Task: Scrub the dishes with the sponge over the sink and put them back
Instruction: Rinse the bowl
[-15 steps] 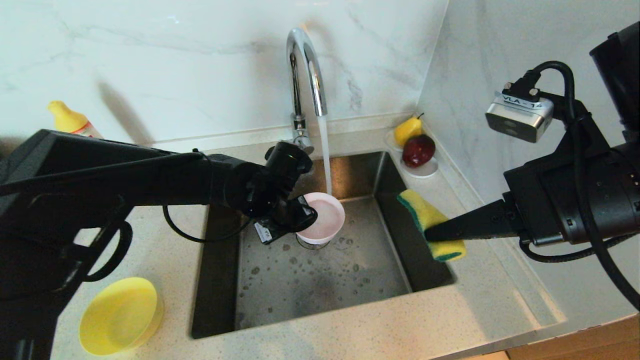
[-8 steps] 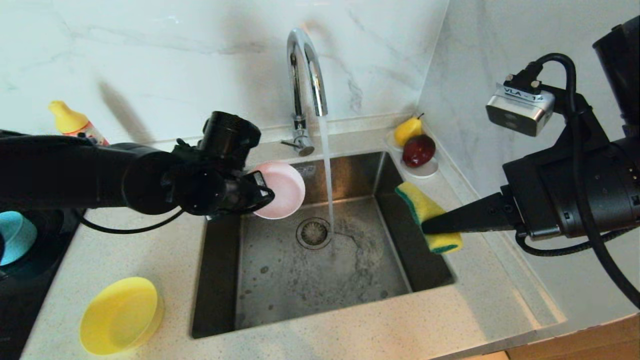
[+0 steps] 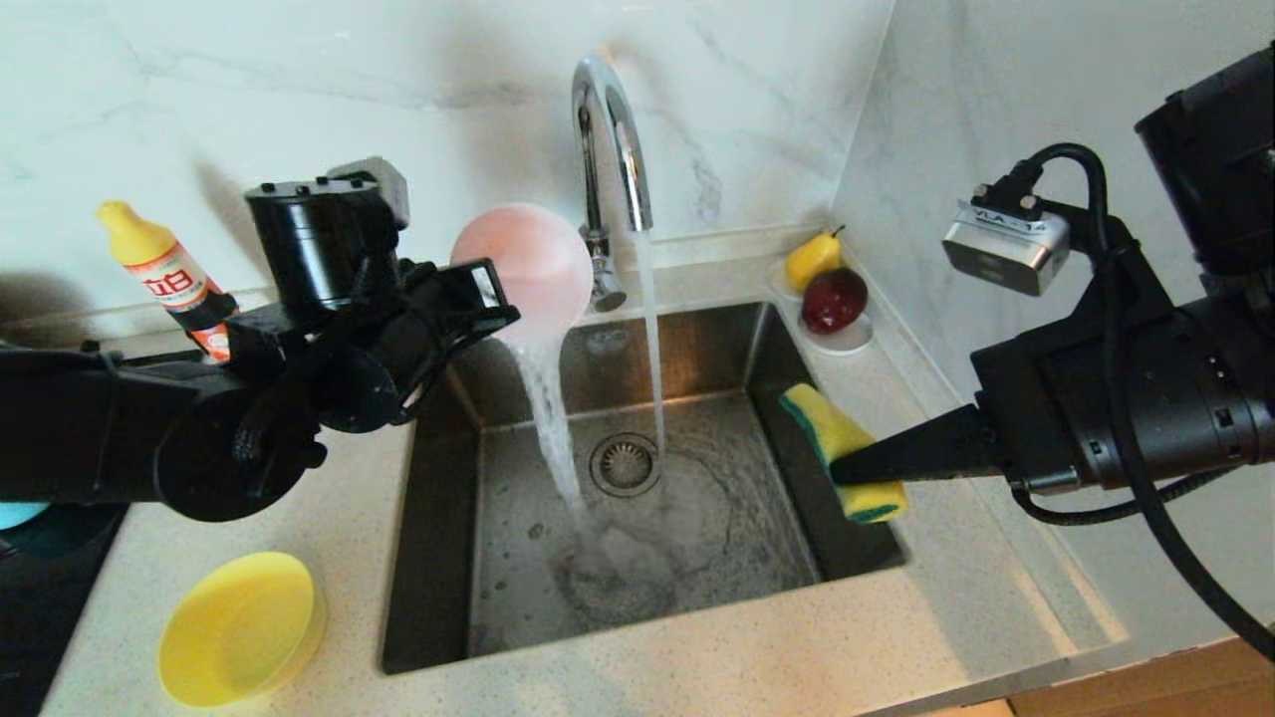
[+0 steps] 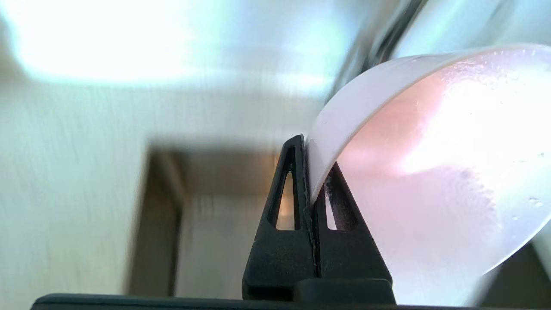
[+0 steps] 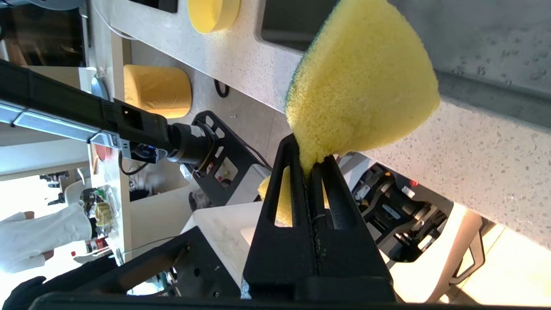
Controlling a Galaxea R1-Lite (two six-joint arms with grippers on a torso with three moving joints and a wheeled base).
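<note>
My left gripper is clamped on the rim of the pale pink round plastic bowl, tipped above the square steel sink, water pouring out. My right gripper pinches the yellow foam sponge with green scouring layer over the sink's right edge. Yellow plastic bowl sits on the counter, left of the sink.

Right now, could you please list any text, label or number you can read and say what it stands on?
"VLA-14", roughly: white tag on the right wrist camera; its last characters are uncertain.
"立白": red label of the yellow-capped bottle by the wall; the smaller print is unreadable.
Nothing else bears readable text.
</note>
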